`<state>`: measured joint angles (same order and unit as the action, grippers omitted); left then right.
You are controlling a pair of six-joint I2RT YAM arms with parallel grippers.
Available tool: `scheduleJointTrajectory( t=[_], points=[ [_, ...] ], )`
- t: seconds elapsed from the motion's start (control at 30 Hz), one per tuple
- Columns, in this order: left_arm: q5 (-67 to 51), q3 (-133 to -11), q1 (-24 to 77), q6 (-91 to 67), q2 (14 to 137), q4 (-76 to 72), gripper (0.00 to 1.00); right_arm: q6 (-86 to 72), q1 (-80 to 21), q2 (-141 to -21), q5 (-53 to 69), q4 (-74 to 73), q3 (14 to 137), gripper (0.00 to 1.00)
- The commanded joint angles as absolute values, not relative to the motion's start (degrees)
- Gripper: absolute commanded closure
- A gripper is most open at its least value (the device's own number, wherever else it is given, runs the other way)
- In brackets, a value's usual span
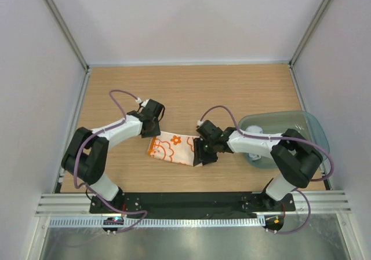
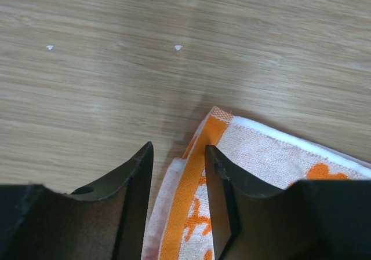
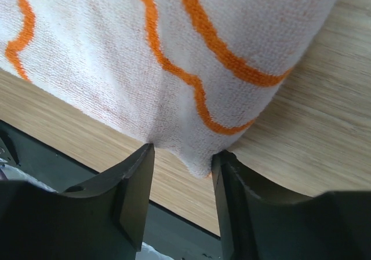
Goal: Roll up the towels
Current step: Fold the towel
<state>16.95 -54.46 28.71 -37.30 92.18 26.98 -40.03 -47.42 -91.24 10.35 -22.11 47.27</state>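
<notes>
Where the towel lay, folded into a short band a little to the near side of the table's middle, bare wood showed on every side. A wide stretch ran behind it up to the back wall. A narrower strip lay in front of it, before the black rail at the near edge. The tray sat against the right wall, near the towel's right end but apart from it, and in the top view the right forearm crossed over its left part. To the left, the wood ran open to the left wall.

The left gripper stood at the towel's left end with its jaws part-way open. They straddled the orange-bordered edge, and the cloth between the fingers did not look squeezed. The right gripper was at the right end, jaws likewise part-way open. A rounded fold of the towel came down between its fingers and touched both tips. The towel rested on the wood, with neither end raised.
</notes>
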Motion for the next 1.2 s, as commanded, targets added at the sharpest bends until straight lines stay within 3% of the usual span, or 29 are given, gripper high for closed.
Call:
scheduleJointTrajectory(
  t=[0.0,0.17,0.27,0.33,0.43,0.53,0.67,0.77,1.17],
  points=[
    [19.5,-54.5,28.7,-37.8,91.3,26.6,0.57,-38.8,-47.7,-93.3,6.4,-29.1,45.6,0.47],
    [20.7,-56.6,28.7,-38.1,86.4,31.0,0.48,-38.0,-47.8,-89.0,4.3,-33.1,49.1,0.37],
    [21.4,-58.2,28.6,-38.5,82.5,34.6,0.47,-37.0,-47.7,-86.1,2.7,-37.6,52.5,0.31],
    [21.8,-59.1,28.6,-38.9,79.6,36.5,0.48,-36.5,-47.8,-84.6,2.1,-40.8,54.2,0.25],
    [20.4,-58.3,28.7,-39.9,75.0,38.6,0.59,-36.3,-47.8,-82.1,1.6,-43.2,57.3,0.25],
    [17.0,-55.6,29.3,-41.0,70.9,38.5,0.69,-36.3,-47.8,-80.9,3.8,-41.8,58.8,0.41],
    [15.3,-51.8,31.1,-43.1,70.4,38.1,0.84,-37.7,-47.8,-82.6,8.4,-37.6,58.6,0.71],
    [14.2,-49.0,32.3,-44.9,71.3,37.0,0.89,-39.4,-47.8,-85.6,11.0,-32.5,58.0,0.81],
    [11.4,-43.9,33.0,-46.4,74.8,30.3,0.9,-40.1,-46.7,-95.4,12.4,-23.3,52.9,0.87]
  ],
)
